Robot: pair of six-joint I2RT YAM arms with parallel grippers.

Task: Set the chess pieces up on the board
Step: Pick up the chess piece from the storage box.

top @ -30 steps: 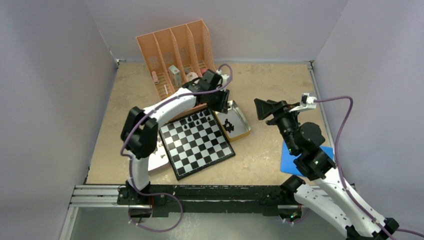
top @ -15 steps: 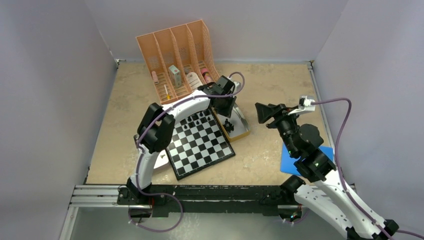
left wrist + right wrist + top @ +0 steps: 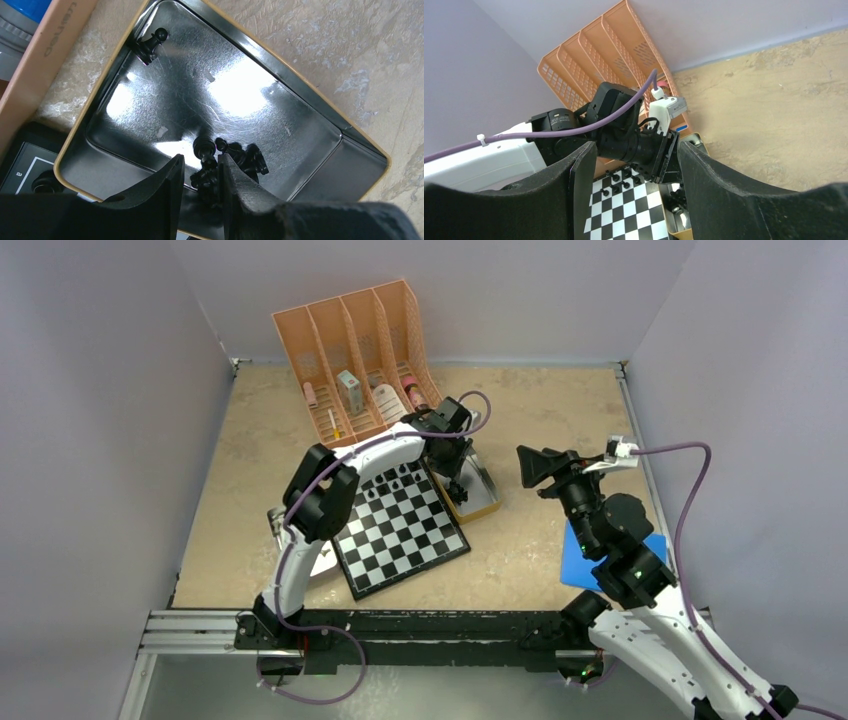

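In the shiny, scratched metal tray [image 3: 240, 90] just beside the flat checkered board [image 3: 400, 530]: a small heap of glossy black chess pieces [image 3: 245, 155], left gripper [image 3: 202, 167] with fingers slightly apart around one, grip impossible to tell. Right gripper [image 3: 636, 147] partly open in the air. Underneath, mottled beige table [image 3: 560, 410]; around, plain lilac walls [image 3: 100, 390].

left arm [image 3: 375, 452]: my white shells, black joint housings
right arm [image 3: 668, 635]: same white over black
cables [image 3: 665, 448]: purple, one per arm, white plug at wrist
left gripper [image 3: 201, 159]: my fingers matte black, wedge-shaped
right gripper [image 3: 636, 149]: black, grainy, broad
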